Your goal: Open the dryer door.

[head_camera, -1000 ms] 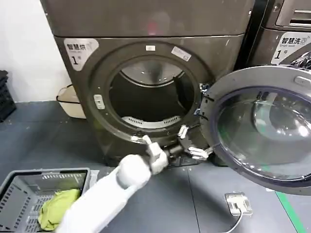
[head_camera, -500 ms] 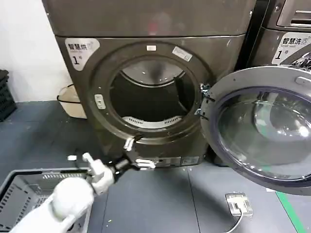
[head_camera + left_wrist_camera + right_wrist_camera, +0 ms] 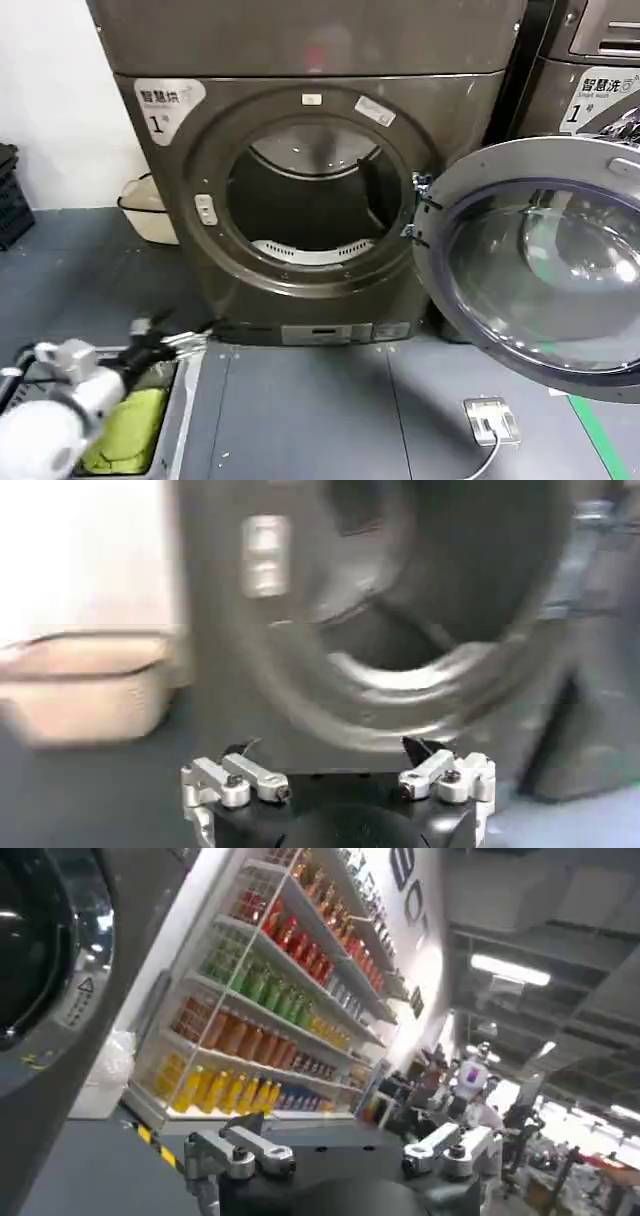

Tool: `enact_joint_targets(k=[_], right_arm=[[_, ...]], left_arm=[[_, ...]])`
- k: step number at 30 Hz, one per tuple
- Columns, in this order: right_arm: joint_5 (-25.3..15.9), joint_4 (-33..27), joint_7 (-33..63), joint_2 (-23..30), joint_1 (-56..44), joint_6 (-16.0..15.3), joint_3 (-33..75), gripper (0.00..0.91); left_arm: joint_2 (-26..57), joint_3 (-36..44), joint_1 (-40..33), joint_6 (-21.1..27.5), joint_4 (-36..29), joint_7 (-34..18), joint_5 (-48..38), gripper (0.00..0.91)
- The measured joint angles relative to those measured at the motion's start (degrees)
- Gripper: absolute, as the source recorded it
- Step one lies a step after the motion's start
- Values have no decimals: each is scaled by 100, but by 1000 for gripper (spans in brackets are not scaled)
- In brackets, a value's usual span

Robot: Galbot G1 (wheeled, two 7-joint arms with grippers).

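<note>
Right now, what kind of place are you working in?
Probably a laundry demo area inside a large hall: a front-loading dryer with its door swung open, a second machine beside it, and stocked bottle shelves.

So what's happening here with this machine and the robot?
The robot was to open the dryer door, and the door now hangs wide open to the right of the empty drum. The left gripper has drawn back from the dryer to the lower left, over a basket holding a green cloth, its fingers open and holding nothing. The right gripper is open too, off to the side.
</note>
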Motion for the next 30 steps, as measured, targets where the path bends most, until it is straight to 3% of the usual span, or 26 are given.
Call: enact_joint_targets(k=[4, 15, 30], right_arm=[[-76, -77, 86, -10, 105, -109, 22, 907], [-63, -197, 44, 54, 239, -7, 48, 907], [13, -102, 36, 218, 225, 56, -80, 907]], left_arm=[[-80, -721, 319, 597, -71, -787, -843, 907], [370, -1383, 576, 621, 192, -3480, -3799, 907], [1843, -957, 352, 615, 1020, -5182, -6395, 907]])
